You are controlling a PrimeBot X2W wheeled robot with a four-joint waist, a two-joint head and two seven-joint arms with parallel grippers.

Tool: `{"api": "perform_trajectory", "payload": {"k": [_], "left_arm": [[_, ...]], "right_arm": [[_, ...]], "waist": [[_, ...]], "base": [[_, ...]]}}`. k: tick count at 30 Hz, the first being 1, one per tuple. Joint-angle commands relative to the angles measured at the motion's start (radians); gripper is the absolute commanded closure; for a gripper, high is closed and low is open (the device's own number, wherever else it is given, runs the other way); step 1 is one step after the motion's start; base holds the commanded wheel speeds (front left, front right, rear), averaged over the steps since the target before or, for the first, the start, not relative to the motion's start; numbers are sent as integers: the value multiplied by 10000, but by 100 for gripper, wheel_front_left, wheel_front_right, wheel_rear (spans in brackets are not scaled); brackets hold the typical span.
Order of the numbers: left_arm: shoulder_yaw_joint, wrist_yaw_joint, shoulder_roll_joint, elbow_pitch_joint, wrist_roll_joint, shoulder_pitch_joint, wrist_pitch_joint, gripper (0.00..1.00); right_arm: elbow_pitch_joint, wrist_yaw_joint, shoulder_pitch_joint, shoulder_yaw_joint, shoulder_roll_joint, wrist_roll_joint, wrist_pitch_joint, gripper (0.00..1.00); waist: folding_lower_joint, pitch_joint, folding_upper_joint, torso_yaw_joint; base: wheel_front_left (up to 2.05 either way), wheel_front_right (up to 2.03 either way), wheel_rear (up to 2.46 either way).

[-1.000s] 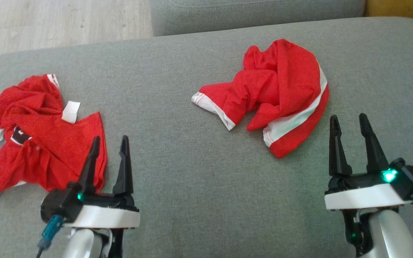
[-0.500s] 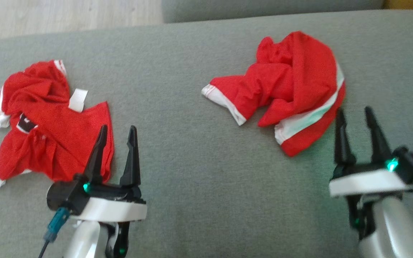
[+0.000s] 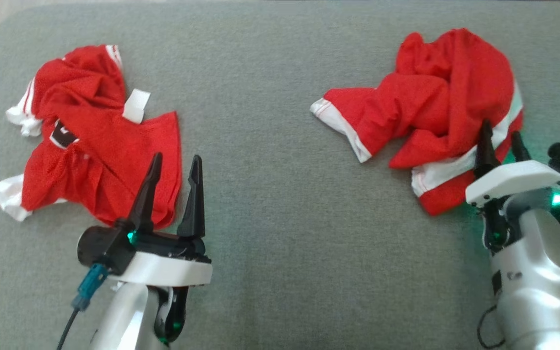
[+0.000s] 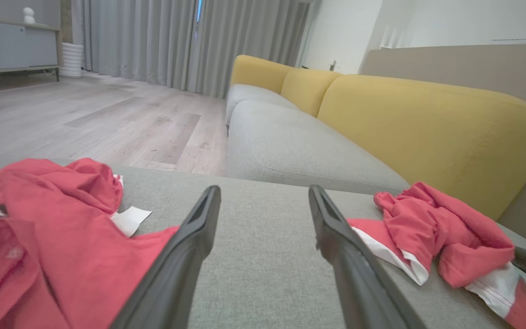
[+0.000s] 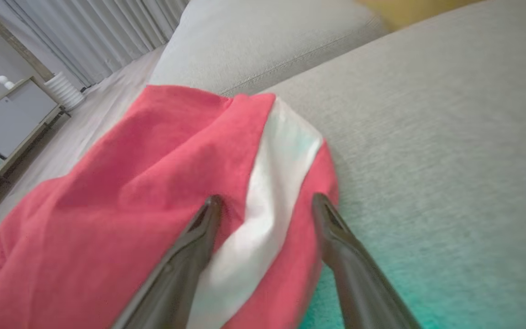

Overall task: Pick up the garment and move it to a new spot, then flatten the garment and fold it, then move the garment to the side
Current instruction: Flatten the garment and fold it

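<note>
Both gape (spread wide): right gripper (image 3: 500, 131) over the garment (image 3: 435, 92), left gripper (image 3: 176, 158) beside a red shirt (image 3: 85, 146).

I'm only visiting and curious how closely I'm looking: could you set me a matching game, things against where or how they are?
1 left gripper
2 right gripper
3 shirt
4 sofa back

a yellow
b open, fingers either side of the white stripe of the shorts
c crumpled, white tag showing
d open, at the shirt's edge

Pairs: 1-d, 2-b, 3-c, 4-a
</note>
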Motion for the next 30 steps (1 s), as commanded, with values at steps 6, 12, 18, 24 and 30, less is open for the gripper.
{"api": "perform_trajectory", "payload": {"k": [6,12,18,24,30], "left_arm": [[199,-46,19,-222,-134,-374,-51,0],[407,-47,18,-207,-174,-234,-51,0],[503,-47,17,-254,-290,-119,-51,0],[534,-47,17,-276,-480,113,-51,0],[637,-47,17,-362,-636,433,-51,0]], "right_arm": [[1596,75,-1149,48,-39,116,-81,100],[1974,75,-1586,-382,-47,-332,-1222,100],[396,75,-2084,-1775,-417,-1291,-1388,100],[-1703,75,-2874,-1621,-831,-2308,-1392,100],[-3167,75,-3203,424,-755,-2640,-1170,100]], "waist": [[-1,106,0,187],[-1,-120,0,-83],[-1,-544,0,-330],[-1,-1108,0,-362],[-1,-1465,0,-314]], "base": [[0,0,0],[0,0,0],[0,0,0],[0,0,0],[0,0,0]]}}
